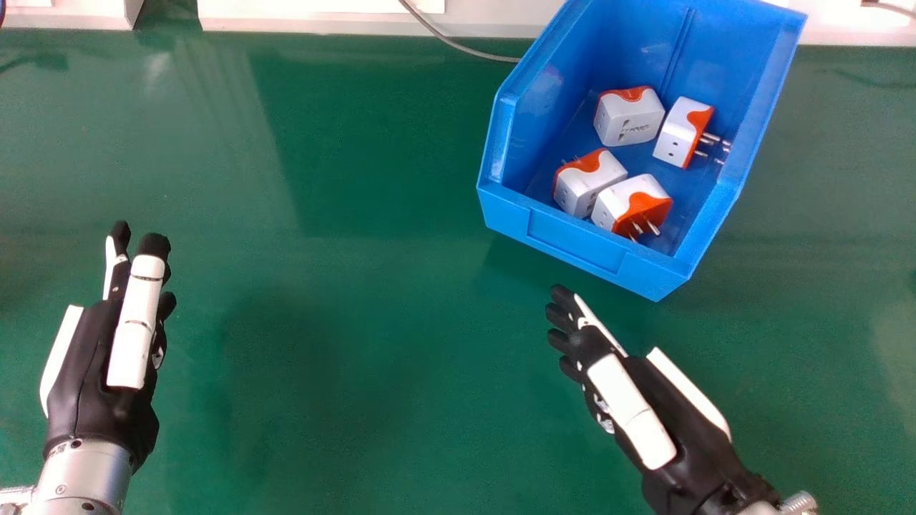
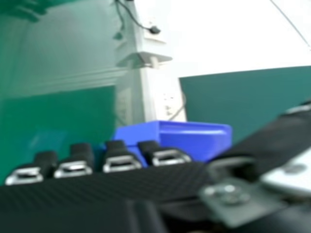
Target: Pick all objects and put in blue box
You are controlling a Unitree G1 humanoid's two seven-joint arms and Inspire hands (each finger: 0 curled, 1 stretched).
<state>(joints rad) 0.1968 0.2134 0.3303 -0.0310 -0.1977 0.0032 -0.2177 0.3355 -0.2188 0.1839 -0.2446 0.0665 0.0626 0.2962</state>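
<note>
Blue box loaded at two o'clock

In the head view, the left robot hand is over the green bench between eight and nine o'clock. It points just past twelve, its fingers straight and its thumb extended. A white panel runs along the bench's far edge. Near twelve o'clock, a grey cable passes down from it onto the bench and ends from sight by the box.

Four white-and-orange plug adapters lie on the box's floor. At the group's eight o'clock is the leftmost adapter; the twelve o'clock adapter has its orange part uppermost. The six o'clock adapter is close against the leftmost one, though whether they touch I cannot tell; its prongs point to about five. The two o'clock adapter lies rightmost, prongs toward three.

The right robot hand is between four and five, apart from the box and pointing between ten and eleven, its fingers straight. In the right hand view, the box is beyond its fingertips.
</note>
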